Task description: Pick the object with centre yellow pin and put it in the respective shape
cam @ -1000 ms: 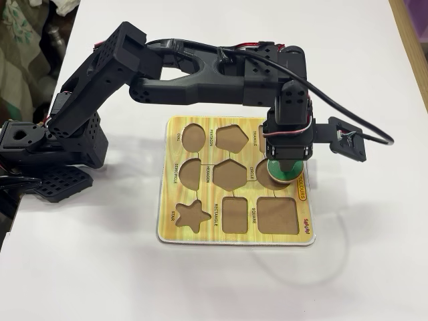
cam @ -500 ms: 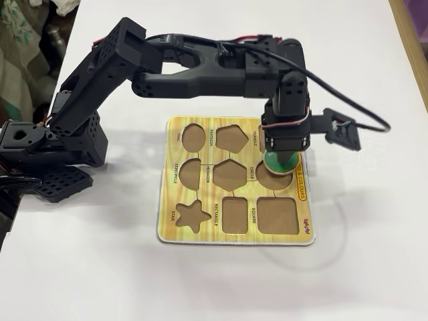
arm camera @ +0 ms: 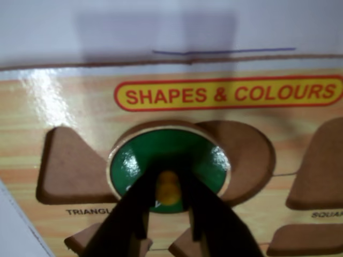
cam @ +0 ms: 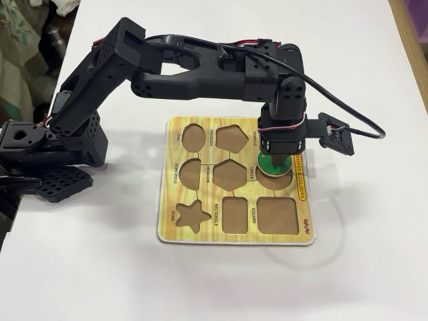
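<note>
The disc [arm camera: 170, 155] lay partly over the circle recess [arm camera: 244, 160], offset toward the triangle recess [arm camera: 69, 166], on the board [cam: 200, 231] near the table's middle. The gripper [arm camera: 169, 206] was closed on its yellow pin [arm camera: 169, 187]. Released there, the disc would likely catch the rim unseated. The arm reached out, wrist pointing down.

Glossy green painted disc [arm camera: 177, 158]; glossy wood-grain printed shape board [cam: 200, 231], matt brown recesses; matt black plastic pincer [arm camera: 169, 206]; smooth white bench [cam: 361, 67]
</note>
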`<state>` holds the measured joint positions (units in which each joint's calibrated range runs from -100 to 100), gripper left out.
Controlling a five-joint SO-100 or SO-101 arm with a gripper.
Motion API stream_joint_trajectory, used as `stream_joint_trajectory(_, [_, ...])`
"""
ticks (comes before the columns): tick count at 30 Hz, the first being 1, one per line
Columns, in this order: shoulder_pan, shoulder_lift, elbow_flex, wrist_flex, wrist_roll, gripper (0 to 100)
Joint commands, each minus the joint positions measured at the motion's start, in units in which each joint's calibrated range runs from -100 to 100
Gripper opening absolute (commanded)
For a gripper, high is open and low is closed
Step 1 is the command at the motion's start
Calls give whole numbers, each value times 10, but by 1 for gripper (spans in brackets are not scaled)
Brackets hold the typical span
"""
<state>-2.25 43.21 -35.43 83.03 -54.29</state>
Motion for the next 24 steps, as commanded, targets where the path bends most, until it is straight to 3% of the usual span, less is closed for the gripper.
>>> stream_joint_trajectory(1, [21,-19,-2,4,4,1])
stream_joint_trajectory(24, [54,-17,-3,-5,4,1])
